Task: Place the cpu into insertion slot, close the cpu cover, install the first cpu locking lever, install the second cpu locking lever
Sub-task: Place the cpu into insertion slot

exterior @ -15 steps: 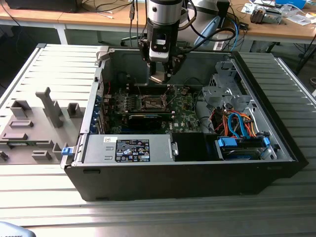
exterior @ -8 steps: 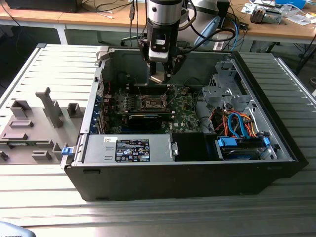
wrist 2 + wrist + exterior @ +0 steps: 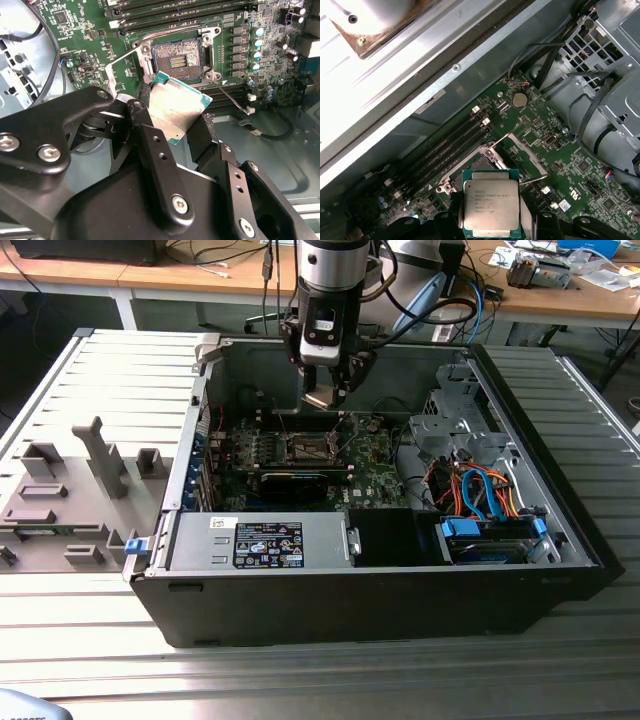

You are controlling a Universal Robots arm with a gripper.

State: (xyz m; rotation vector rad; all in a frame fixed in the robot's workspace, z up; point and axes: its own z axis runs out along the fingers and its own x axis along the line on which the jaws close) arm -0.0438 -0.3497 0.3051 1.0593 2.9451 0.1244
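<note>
Worth flagging: the cpu (image 3: 177, 107) is pinched by its edges in the tool (image 3: 325, 395) and held above the slot (image 3: 176, 60), clear of it and turned out of line with it. The cover (image 3: 111, 75) is flipped open beside the slot, so the pins are exposed. If the cpu were lowered unaligned, a corner could get dragged across the pins and they'd be bent. A slipped grip would do the same damage. In the exterior view the arm is hung straight down into the open case (image 3: 350, 590), wrist vertical, over the board's middle.
</note>
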